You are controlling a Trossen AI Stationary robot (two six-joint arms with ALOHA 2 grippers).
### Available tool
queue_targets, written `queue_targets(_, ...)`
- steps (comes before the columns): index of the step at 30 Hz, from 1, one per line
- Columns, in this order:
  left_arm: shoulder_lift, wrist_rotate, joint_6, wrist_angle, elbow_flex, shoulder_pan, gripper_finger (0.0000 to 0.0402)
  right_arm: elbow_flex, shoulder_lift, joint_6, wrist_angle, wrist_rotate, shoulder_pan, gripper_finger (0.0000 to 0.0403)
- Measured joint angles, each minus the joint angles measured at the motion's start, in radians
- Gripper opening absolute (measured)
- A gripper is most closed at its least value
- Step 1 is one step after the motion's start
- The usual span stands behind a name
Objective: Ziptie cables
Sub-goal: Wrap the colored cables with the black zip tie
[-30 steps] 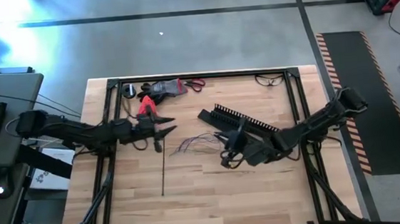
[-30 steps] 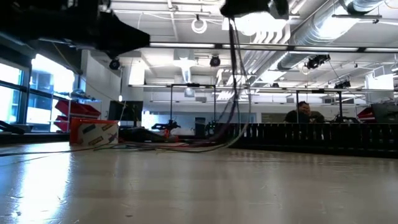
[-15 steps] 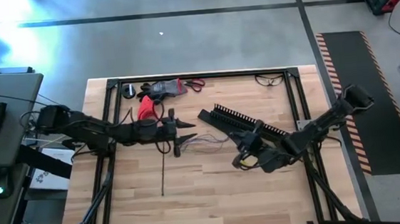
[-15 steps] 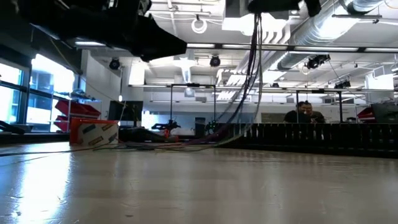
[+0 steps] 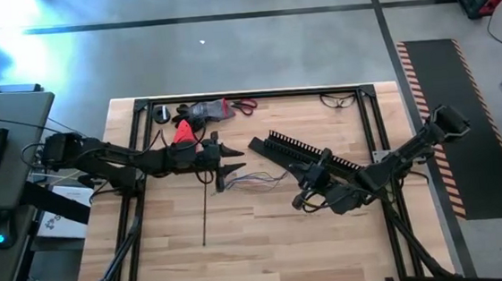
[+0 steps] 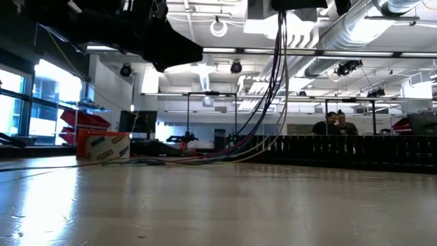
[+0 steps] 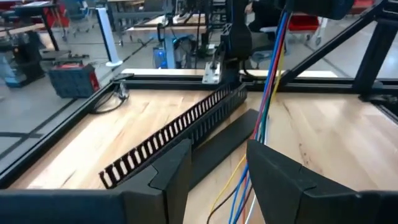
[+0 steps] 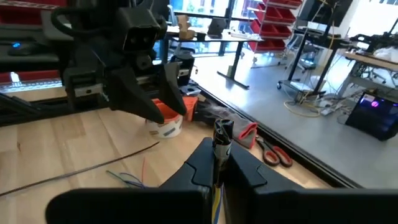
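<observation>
The right gripper (image 8: 219, 163) pinches the cables (image 5: 259, 180) by one end beside the comb-toothed channel (image 5: 311, 156), lifting them slack, probably for tying; the left gripper (image 7: 214, 171), fingers spread, faces them.

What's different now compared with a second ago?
The right gripper, fingers shut on the bunch of thin coloured cables, moved right and lifted them. The left gripper slid right toward the cables' free end and opened its fingers wider. The long black comb-toothed channel and thin black bar stayed put.
</observation>
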Motion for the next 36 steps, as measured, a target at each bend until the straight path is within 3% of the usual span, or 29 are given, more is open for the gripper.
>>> queue_targets(5, 0.033, 0.018, -0.001, 0.073, 0.001, 0.005, 0.0171, 0.000, 0.002, -0.062, 0.081, -0.098, -0.030, 0.0000)
queue_targets(12, 0.082, 0.076, 0.022, 0.069, 0.049, 0.004, 0.0249, 0.000, 0.003, -0.263, 0.253, -0.112, -0.028, 0.0000)
queue_targets(16, 0.122, 0.139, 0.090, 0.073, 0.088, 0.004, 0.0275, 0.000, 0.003, -0.277, 0.263, -0.144, -0.030, 0.0000)
queue_targets(22, 0.227, 0.254, 0.133, 0.168, 0.161, 0.003, 0.0280, 0.000, 0.003, -0.311, 0.297, -0.145, -0.030, 0.0000)
queue_targets(29, 0.386, 0.247, 0.138, 0.226, 0.266, -0.003, 0.0281, 0.000, 0.003, -0.419, 0.402, -0.136, -0.030, 0.0000)
queue_targets(36, 0.463, 0.237, 0.147, 0.323, 0.330, -0.041, 0.0281, 0.000, 0.003, -0.438, 0.405, -0.117, -0.030, 0.0000)
